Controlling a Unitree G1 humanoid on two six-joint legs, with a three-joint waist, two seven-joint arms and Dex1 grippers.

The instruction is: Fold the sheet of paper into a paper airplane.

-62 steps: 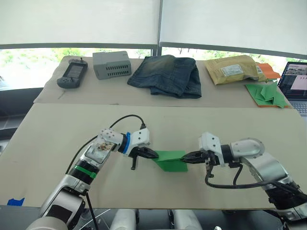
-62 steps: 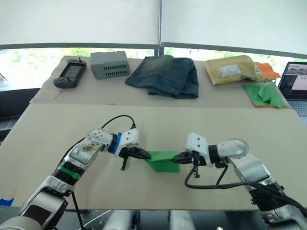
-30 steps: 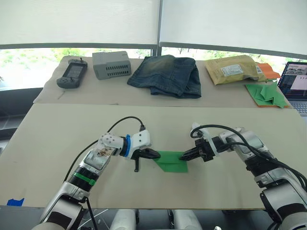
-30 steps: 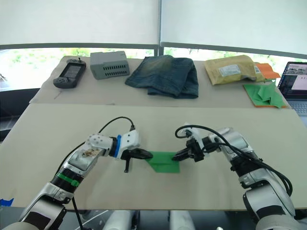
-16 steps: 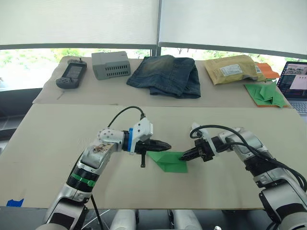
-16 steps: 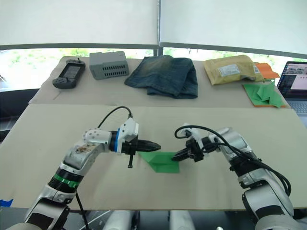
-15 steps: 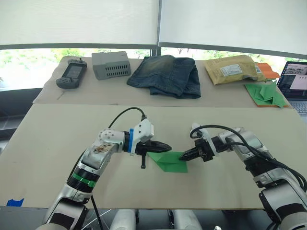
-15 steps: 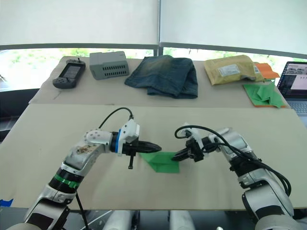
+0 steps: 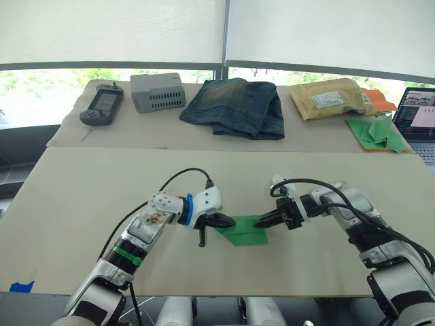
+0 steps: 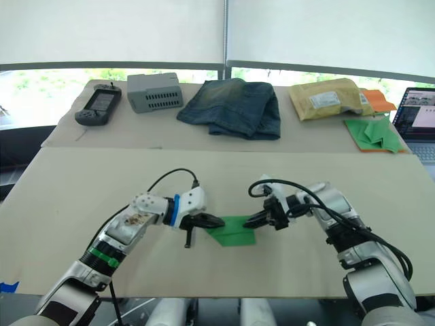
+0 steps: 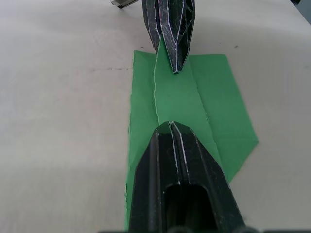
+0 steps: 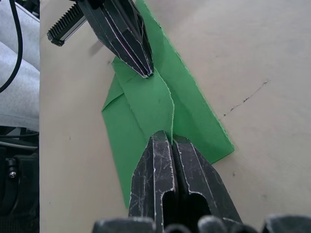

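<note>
Beige board covers the counter [image 9: 81, 197], and the paper [image 9: 243, 229] lies flat on it near the front edge, midway between the two arms. It is folded to a green wedge with a raised centre flap running along its length. The left gripper [image 9: 226, 221] meets the paper at its left end, fingers pressed together and resting on the flap; whether they pinch paper or only press down on it, I cannot tell. The right gripper [image 9: 264, 221] has its fingers closed on the flap's torn edge at the opposite end.

My read is that a lengthwise crease is being set. To do it well, one end should stay pinned while the other draws the flap taut along the centre line, so the layers do not skew. The flap's edge looks ragged, so a hard pull could tear it. Pressure should run straight along the fold, low against the counter.
</note>
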